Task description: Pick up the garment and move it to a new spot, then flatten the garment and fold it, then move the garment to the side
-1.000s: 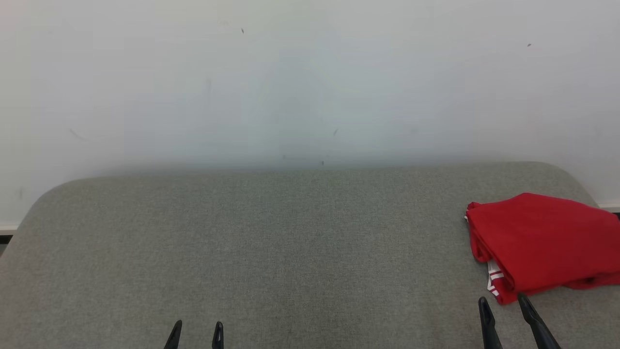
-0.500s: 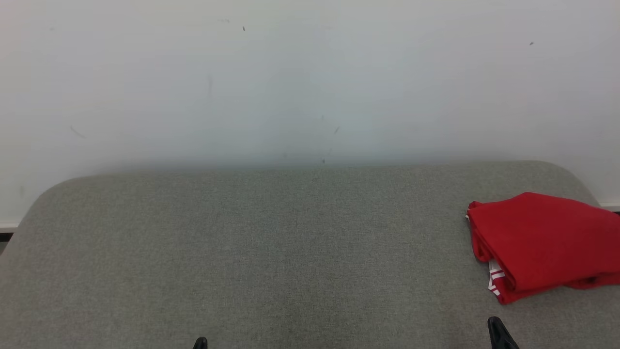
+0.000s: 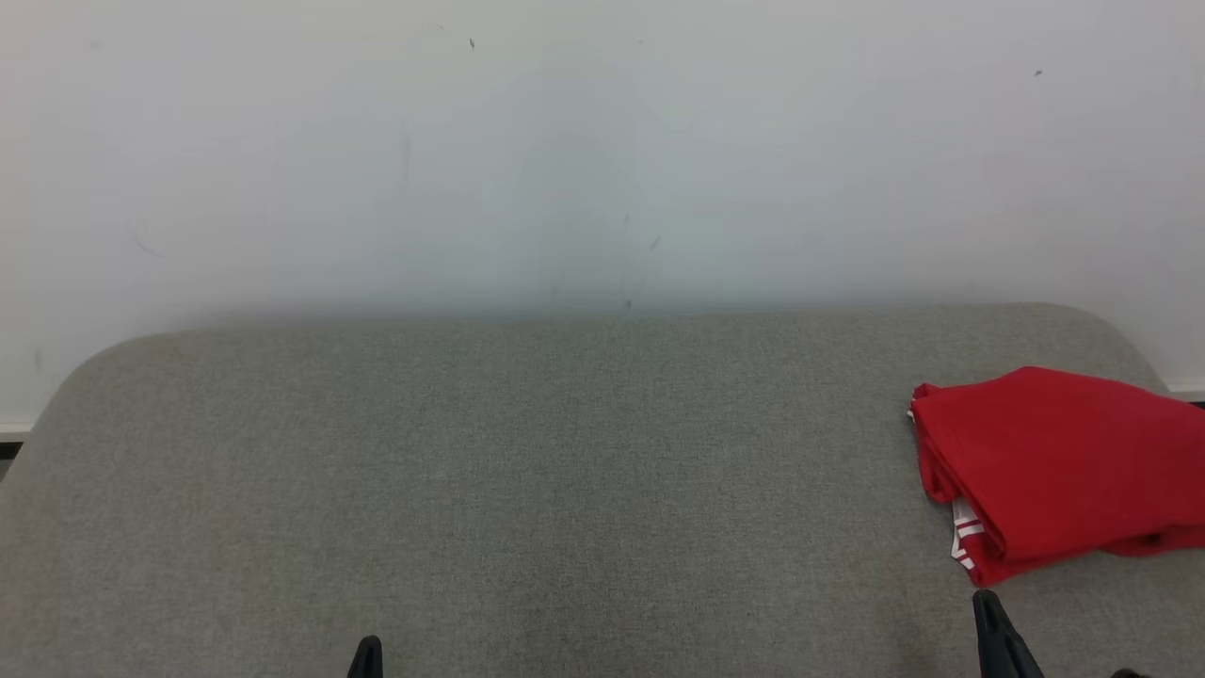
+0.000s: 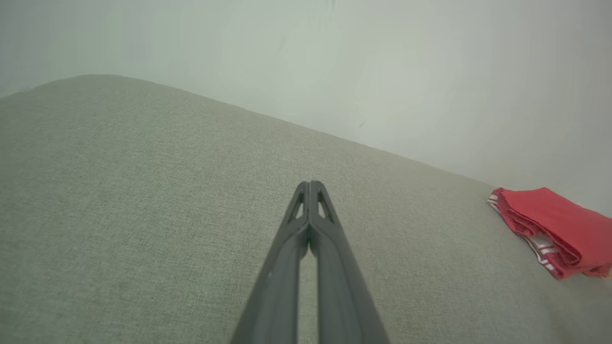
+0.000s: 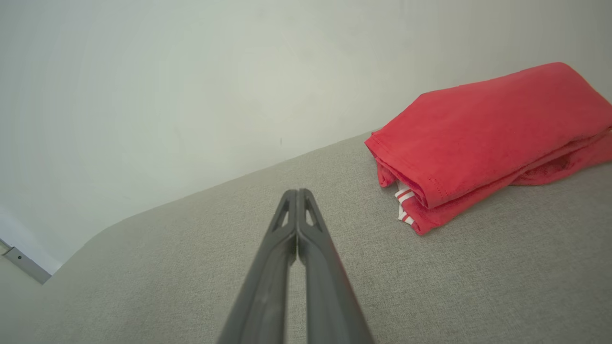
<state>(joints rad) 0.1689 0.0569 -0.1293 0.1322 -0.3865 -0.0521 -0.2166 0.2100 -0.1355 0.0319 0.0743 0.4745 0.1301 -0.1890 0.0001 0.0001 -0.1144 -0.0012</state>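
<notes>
The garment (image 3: pixel 1064 466) is red with white stripes at one edge, folded into a thick bundle at the far right of the grey padded surface (image 3: pixel 527 471). It also appears at the right of the left wrist view (image 4: pixel 554 229) and the upper right of the right wrist view (image 5: pixel 487 138). My left gripper (image 3: pixel 367 653) pokes up at the bottom edge, far left of the garment, shut and empty (image 4: pixel 310 184). Just below the garment's near corner, my right gripper (image 3: pixel 988 603) is shut with nothing in it (image 5: pixel 297 192).
A pale wall (image 3: pixel 602 151) rises right behind the padded surface. The surface has rounded far corners (image 3: pixel 104 363), and a strip of baseboard (image 5: pixel 24 263) shows beyond its edge.
Both grippers went from open to shut and drew back toward the bottom edge. The garment lies where it was; the camera tilted slightly.
</notes>
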